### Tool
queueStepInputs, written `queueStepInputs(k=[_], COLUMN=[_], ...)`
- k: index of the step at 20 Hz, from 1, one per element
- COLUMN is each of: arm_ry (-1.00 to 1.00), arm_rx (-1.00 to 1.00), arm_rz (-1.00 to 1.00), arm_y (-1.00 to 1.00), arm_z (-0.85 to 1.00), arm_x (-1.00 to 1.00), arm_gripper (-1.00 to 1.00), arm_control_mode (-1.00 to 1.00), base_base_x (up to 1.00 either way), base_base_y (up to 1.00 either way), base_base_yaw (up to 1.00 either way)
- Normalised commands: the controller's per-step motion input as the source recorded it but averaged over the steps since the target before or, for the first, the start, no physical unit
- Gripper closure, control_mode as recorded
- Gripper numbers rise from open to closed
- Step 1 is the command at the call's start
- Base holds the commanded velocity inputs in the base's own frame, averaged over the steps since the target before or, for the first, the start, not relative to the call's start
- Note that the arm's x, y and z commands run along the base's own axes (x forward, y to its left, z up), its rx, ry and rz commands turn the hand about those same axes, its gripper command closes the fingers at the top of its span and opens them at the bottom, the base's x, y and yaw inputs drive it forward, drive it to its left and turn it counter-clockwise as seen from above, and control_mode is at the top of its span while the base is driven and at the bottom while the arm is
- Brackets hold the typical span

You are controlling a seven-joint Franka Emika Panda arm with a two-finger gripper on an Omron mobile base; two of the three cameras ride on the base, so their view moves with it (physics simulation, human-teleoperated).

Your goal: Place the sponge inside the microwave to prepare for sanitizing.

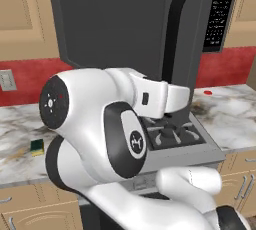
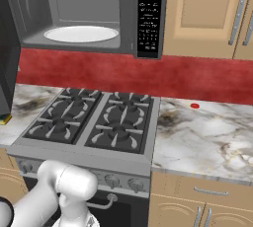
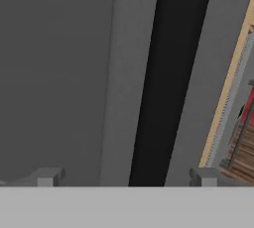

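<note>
**Microwave open, sponge still on the desk**

The microwave (image 2: 84,14) hung above the stove (image 2: 89,122) with its door (image 1: 115,24) swung wide open. In the right base view the cavity held one thing: the white round turntable plate (image 2: 81,34), lying flat on the cavity floor with nothing on it. The dark button panel (image 2: 148,16) ran down the right side of the cavity, and its display at the top read what looked like "4:10" (the rows of button labels below were too small to read). In the left base view the same panel (image 1: 220,11) showed past the edge of the open door, its writing just as unreadable.

The sponge (image 1: 37,147) lay on the marble desk (image 1: 20,139) to the left of the stove, green scrub face up over the yellow body, well apart from the microwave and below it. In the right base view just a yellow sliver of it (image 2: 5,119) peeked out at the left edge, under the hanging door.

The gripper (image 3: 126,176) sat close against the outer face of the door, beside the black curved handle (image 3: 168,78); the hand view showed the grey door panel and that dark handle running up the picture. The jaws stood wide, one fingertip (image 3: 47,176) to each side of the view, with nothing between them.

A small red dot (image 2: 194,105) lay on the desk to the right of the stove, near the red backsplash (image 2: 148,75).
</note>
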Motion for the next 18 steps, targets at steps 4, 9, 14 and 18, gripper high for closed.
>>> queueStepInputs(k=[4,9,14,18], arm_ry=[-0.05,-0.03,-0.04,-0.01], arm_rx=[0.00,0.00,0.01,0.07], arm_rz=[0.00,0.00,0.00,0.03], arm_y=[0.11,0.00,-0.06,-0.22], arm_z=[0.00,0.00,0.03,0.15], arm_x=[-0.15,-0.43,-0.46,-0.44], arm_gripper=[-1.00,-1.00,-1.00,-1.00], arm_control_mode=[-1.00,-1.00,-1.00,-1.00], base_base_x=[0.00,0.00,0.00,0.00], base_base_y=[0.00,0.00,0.00,0.00], base_base_yaw=[0.00,0.00,0.00,0.00])
